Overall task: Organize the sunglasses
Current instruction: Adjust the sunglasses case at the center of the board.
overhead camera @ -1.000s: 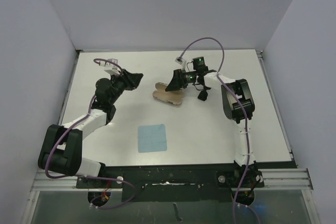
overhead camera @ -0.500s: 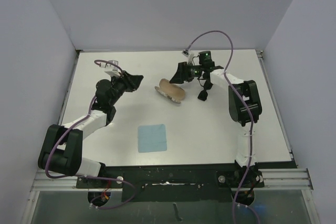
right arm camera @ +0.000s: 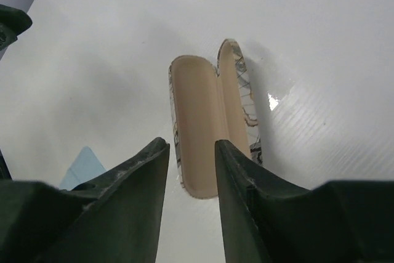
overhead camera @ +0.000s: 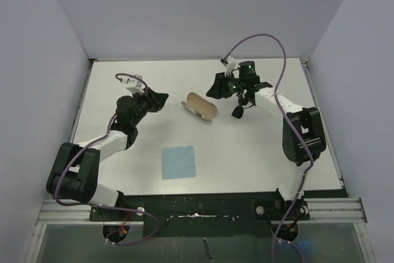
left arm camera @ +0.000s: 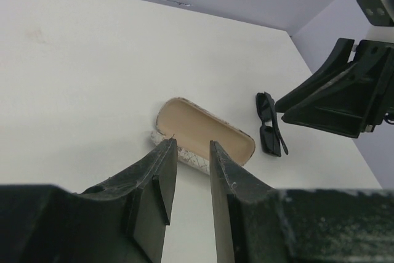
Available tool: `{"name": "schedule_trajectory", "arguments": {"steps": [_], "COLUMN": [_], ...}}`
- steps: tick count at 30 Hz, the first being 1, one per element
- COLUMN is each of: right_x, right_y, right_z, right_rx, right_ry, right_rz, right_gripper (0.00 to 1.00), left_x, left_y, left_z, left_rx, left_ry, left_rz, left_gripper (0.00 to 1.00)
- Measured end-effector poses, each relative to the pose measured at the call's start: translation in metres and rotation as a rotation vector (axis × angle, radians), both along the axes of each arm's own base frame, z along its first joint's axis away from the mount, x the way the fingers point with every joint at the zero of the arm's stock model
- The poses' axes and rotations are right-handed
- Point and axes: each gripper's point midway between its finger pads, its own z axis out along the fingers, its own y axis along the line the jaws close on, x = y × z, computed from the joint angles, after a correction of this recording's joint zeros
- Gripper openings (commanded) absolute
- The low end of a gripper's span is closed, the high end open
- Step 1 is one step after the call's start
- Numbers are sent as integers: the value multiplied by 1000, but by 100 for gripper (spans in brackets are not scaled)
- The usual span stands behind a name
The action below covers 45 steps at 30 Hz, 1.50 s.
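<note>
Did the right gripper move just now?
Yes. The right gripper pulled up and right in the top view, away from the blue cloth, which stayed put.

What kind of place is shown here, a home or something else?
Most likely a robot lab test cell: a white table enclosed by plain walls, a left arm and a right arm bolted to a metal rail, and only a few props: sunglasses, an open case, a blue cloth.
</note>
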Motion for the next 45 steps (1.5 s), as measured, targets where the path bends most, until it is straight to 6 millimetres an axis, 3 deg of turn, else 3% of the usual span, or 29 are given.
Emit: {"name": "schedule_trajectory", "arguments": {"steps": [4, 5, 11, 15, 36, 45], "right_x": [-22, -26, -59, -68, -43, -44], "right_y": [4, 3, -3, -10, -42, -42], "right_z": [-10, -15, -52, -66, -76, -105], "right_rx": [-18, -24, -64, -90, -109, -129], "right_ry": [32, 42, 137, 166, 161, 220], "right_rz": [-6, -8, -26, -51, -180, -182], "right_gripper": [6, 4, 0, 0, 0, 0], "left_x": [-4, -5, -7, -7, -6, -5], "left_y": [-4, -6, -13, -14, -15, -15], "left_z": [-10, -11, -20, -20, -32, -35], "left_rx": [23, 25, 42, 50, 63, 66], "left_ry": [17, 16, 31, 28, 51, 58], "left_rz": [-2, -5, -19, -19, -21, -21], "left_gripper": [26, 26, 26, 26, 26, 26]}}
